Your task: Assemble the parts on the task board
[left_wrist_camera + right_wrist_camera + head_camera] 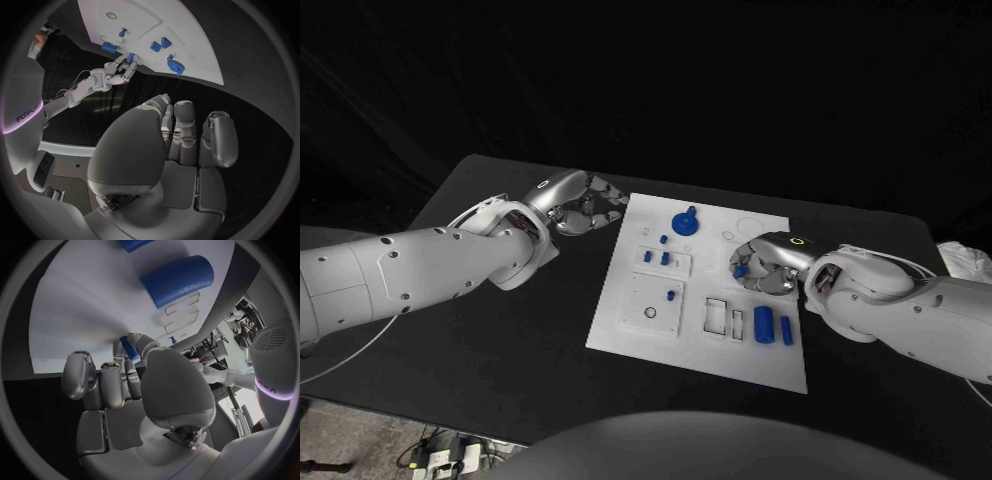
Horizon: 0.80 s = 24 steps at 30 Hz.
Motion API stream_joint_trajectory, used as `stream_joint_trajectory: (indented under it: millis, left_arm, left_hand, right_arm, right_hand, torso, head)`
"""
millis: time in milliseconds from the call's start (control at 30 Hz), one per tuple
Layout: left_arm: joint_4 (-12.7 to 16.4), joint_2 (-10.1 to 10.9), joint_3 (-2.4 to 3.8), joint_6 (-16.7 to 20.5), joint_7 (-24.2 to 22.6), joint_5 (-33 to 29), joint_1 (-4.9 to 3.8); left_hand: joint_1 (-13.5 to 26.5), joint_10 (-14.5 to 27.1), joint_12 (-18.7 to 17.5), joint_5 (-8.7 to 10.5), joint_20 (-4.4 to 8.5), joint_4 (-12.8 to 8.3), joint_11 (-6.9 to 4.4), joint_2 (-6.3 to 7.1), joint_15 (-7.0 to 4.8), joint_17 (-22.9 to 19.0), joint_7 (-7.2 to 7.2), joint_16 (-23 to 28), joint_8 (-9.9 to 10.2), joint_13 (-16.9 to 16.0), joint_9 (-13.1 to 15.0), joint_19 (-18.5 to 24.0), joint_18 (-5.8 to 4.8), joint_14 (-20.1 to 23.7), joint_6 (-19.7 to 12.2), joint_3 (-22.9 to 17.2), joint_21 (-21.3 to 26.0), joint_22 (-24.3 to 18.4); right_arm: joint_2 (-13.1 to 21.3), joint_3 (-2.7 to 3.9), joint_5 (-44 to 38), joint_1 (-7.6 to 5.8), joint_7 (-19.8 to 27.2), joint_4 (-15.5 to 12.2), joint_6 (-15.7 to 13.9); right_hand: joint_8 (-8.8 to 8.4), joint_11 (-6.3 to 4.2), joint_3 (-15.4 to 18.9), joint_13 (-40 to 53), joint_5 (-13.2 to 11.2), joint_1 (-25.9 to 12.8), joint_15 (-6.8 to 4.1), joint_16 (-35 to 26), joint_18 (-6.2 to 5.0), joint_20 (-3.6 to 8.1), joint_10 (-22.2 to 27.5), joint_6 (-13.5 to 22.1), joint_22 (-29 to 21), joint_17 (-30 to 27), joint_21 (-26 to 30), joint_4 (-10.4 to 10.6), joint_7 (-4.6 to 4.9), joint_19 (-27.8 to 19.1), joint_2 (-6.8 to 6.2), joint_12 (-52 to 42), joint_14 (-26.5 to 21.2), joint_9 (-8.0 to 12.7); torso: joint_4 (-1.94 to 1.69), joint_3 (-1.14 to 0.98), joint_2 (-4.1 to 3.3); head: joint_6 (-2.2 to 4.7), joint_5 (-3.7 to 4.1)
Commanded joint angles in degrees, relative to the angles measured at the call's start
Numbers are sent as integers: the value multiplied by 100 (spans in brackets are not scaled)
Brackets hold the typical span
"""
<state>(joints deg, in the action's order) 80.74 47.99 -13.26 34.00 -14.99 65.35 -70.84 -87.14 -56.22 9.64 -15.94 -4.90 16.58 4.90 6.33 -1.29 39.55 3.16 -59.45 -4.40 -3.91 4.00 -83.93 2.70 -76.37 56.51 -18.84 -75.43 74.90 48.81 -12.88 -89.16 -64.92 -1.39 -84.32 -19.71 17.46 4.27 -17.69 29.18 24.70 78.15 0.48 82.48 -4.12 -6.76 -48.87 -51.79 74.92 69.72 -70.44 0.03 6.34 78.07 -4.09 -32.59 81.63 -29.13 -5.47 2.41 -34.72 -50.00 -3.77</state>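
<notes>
While the left hand (584, 208) is hovering part open and empty beside the task board's (629, 325) upper left corner, the right hand (764, 265) is pinching a small blue part (129, 348) at centre frame.

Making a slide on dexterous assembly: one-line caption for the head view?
Right hand pinches a small blue part over the white task board; left hand hovers beside it.
</notes>
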Motion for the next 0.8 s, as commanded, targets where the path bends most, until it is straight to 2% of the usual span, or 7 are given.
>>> stream_joint_trajectory:
  millis: [33, 200, 233, 300, 533, 633, 800]
  left_arm:
    - [2, -15, 4, -115, 25, 35, -1]
    - [-8, -19, 3, -140, 43, 41, 1]
    - [-9, -20, 3, -144, 47, 43, 2]
    - [-11, -19, 2, -151, 54, 45, 4]
    - [-13, -13, 1, -153, 68, 48, 7]
    - [-16, -12, 1, -160, 76, 49, 8]
    - [-32, -24, 0, -183, 88, 49, 10]
  left_hand:
    - [-48, -52, -22, -44, -32, -1, 0, -6, 35, -6, 48, 24, -14, -6, 7, -22, 42, -7, 10, -32, 25, 1092]
    - [-57, -83, -15, -61, -31, 1, -5, -6, 32, -7, 60, 25, -24, -11, 10, -20, 44, -6, 32, -54, 31, 1091]
    - [-61, -94, -12, -70, -30, 0, -7, -6, 30, -7, 66, 26, -30, -13, 12, -21, 43, -6, 43, -64, 29, 1092]
    - [-66, -102, -11, -79, -30, 0, -9, -4, 29, -10, 71, 28, -34, -14, 14, -21, 43, -5, 51, -72, 28, 1093]
    - [-70, -113, -10, -91, -29, 0, -10, -3, 28, -8, 75, 27, -37, -16, 15, -21, 44, -5, 59, -84, 30, 1093]
    - [-73, -123, -9, -104, -28, 1, -12, -3, 27, -12, 77, 30, -40, -18, 16, -19, 44, -4, 64, -95, 34, 1092]
    - [-77, -132, -8, -114, -27, 2, -13, -4, 26, -16, 80, 33, -42, -19, 16, -19, 45, -3, 70, -105, 35, 1092]
  right_arm:
    - [-18, -6, 50, 14, 113, -4, -63]
    - [-9, -6, 77, 15, 129, -6, -108]
    - [-5, -6, 87, 15, 131, -10, -117]
    - [7, -6, 106, 15, 137, -29, -153]
    - [113, -1, 160, -27, 160, -244, -283]
    - [189, 2, 178, -120, 146, -425, -290]
    - [319, 8, 398, -346, 84, -855, -154]
  right_hand:
    - [277, -26, 1, 17, -26, 56, -35, -32, -58, 29, -86, -55, 889, -3, 24, -65, 3, -37, 58, -61, -30, -261]
    - [638, -88, -53, 42, 45, 136, -84, -39, -59, 73, -220, -84, 891, -17, 26, -138, 53, -32, 112, -142, -26, -579]
    - [749, -96, -84, 47, 142, 150, -97, -53, -57, 85, -243, -58, 890, -43, 32, -164, 67, -36, 106, -158, -36, -691]
    - [839, -98, -116, 53, 216, 148, -100, -60, -58, 95, -256, -12, 890, -54, 36, -179, 76, -39, 97, -173, -38, -792]
    - [930, -102, -150, 65, 261, 141, -101, -63, -60, 102, -301, 4, 889, -58, 39, -192, 78, -41, 83, -207, -35, -887]
    - [935, -101, -152, 66, 262, 141, -101, -64, -60, 102, -304, 5, 888, -62, 42, -193, 77, -42, 80, -209, -36, -891]
    - [940, -96, -155, 67, 246, 141, -99, -79, -64, 102, -313, 10, 882, -98, 61, -196, 76, -54, 73, -214, -51, -899]
  torso:
    - [3, 7, 2]
    - [4, 5, 3]
    - [5, 5, 5]
    - [8, 8, 9]
    - [11, 4, 8]
    - [8, 4, 10]
    - [9, 1, 6]
  head:
    - [0, -12]
    - [0, -20]
    - [0, -31]
    - [0, -51]
    - [0, -99]
    - [0, -122]
    - [0, -138]
